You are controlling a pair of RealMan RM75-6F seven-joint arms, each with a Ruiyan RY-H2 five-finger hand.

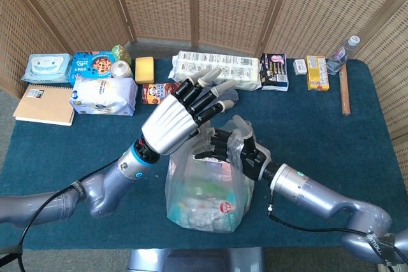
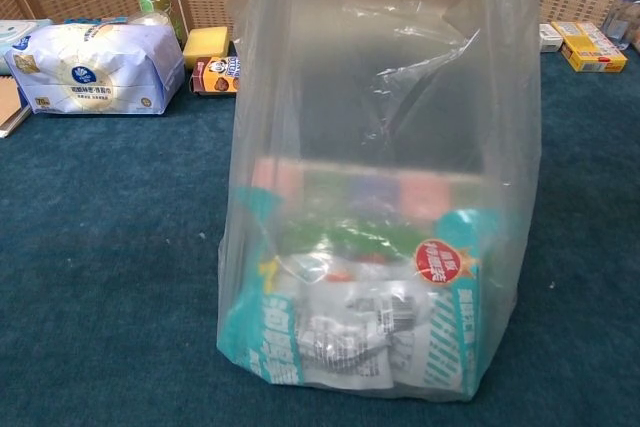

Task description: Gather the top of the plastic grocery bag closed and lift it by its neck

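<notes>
Two robot hands are seen at the top of the plastic grocery bag, which stands upright on the blue-covered desk, near its front edge, filled with packaged goods. The left robot hand is held above and just behind the bag's mouth, fingers spread and extended, the left side of the rim held up at its thumb. The right robot hand is curled at the rim of the bag, its dark fingers hooked into the film on the right side; a hold on the plastic is judged likely, though the exact pinch is blurred by the film.

From the chest view, the bag's walls are seen drawn upward and fairly taut, the base resting on the desk; no neck is formed yet.

Notes for the step in hand:
- The left side of the rim should be swept toward the right robot hand, so that both sides are bunched together.
- The film should be gathered well above the contents, leaving slack for a neck.
- A full wrap of fingers around the bunch is advised before lifting; thin film is judged slippery and prone to tearing under a fingertip pinch.
- The lift should be kept vertical, since the load sits low and could swing.
</notes>
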